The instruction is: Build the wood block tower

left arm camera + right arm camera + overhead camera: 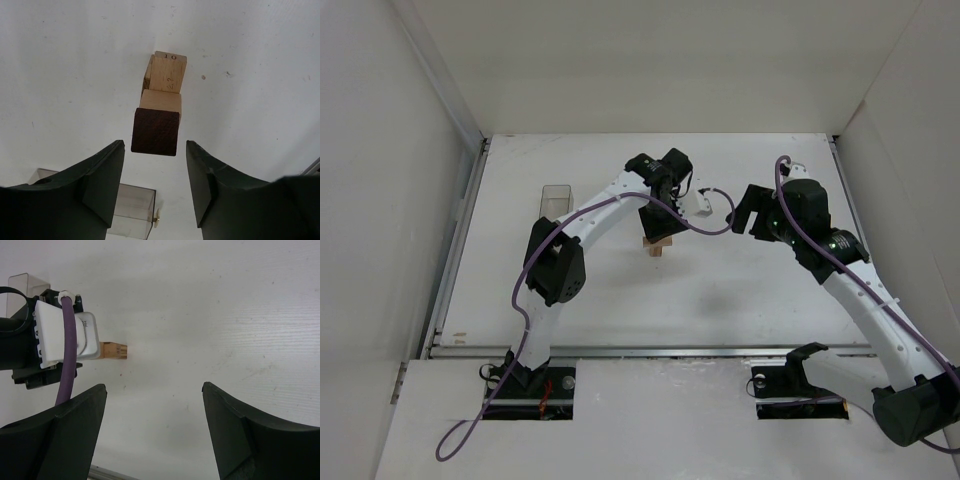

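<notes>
The wood block tower (pixel 658 243) stands on the white table (pixel 720 290) near its middle, directly under the left gripper (pixel 155 145). The clear plastic box (pixel 555 198) sits well apart, toward the left wall. In the left wrist view the tower is a narrow stack of light-tan bars laid crosswise, one stamped with a number, capped by a dark reddish-brown block (pixel 155 131). The left gripper's jaws are apart, with bare table showing on either side of the dark block, so this hand is released and grips nothing. The right gripper (pixel 154 390) hangs off to the tower's right with its jaws wide and nothing between them. The blocks look like solid wood: stiff, light and smooth-faced, and apparently not fixed to one another. The pieces themselves should tolerate a firm pinch, but the stack likely will not, since a sideways nudge on the top block could slide it off or topple the tower. Any hold is best taken on two opposite flat sides of a single block, squarely and from straight above, and any withdrawal should go straight up so the fingers clear the cap.
</notes>
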You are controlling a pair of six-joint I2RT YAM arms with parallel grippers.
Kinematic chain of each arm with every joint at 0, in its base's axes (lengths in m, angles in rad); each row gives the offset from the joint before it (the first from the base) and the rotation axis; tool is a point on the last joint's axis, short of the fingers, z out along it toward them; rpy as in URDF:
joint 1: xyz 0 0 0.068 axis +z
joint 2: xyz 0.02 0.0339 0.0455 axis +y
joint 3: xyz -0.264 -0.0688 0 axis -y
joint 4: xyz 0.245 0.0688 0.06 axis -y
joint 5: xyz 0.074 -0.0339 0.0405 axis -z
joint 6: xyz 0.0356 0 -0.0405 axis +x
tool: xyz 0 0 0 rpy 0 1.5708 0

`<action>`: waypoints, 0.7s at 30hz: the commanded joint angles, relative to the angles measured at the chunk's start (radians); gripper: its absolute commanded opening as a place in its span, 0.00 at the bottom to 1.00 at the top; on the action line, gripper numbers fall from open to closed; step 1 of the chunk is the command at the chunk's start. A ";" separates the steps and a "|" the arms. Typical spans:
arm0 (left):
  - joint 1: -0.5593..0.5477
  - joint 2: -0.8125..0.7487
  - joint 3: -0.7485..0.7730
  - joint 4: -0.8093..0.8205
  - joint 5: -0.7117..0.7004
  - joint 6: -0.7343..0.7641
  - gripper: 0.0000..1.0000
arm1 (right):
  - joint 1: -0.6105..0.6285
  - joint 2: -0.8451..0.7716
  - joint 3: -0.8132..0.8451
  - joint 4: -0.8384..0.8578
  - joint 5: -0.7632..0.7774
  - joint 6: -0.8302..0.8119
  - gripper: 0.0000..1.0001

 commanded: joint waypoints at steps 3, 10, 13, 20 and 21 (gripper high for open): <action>-0.014 -0.061 -0.015 -0.012 0.015 0.013 0.58 | -0.002 -0.002 -0.004 0.039 -0.002 -0.008 0.83; -0.014 -0.070 0.032 -0.012 0.006 0.003 0.69 | -0.002 -0.002 -0.004 0.030 -0.002 -0.008 0.84; -0.014 -0.128 0.032 0.025 0.015 -0.006 0.69 | -0.002 -0.002 0.005 0.030 0.009 -0.008 0.84; 0.065 -0.360 -0.081 0.222 0.092 -0.122 0.69 | -0.011 -0.059 0.023 0.016 0.120 0.015 0.85; 0.079 -0.385 -0.115 0.246 0.092 -0.142 0.69 | -0.011 -0.073 0.023 0.016 0.139 0.015 0.88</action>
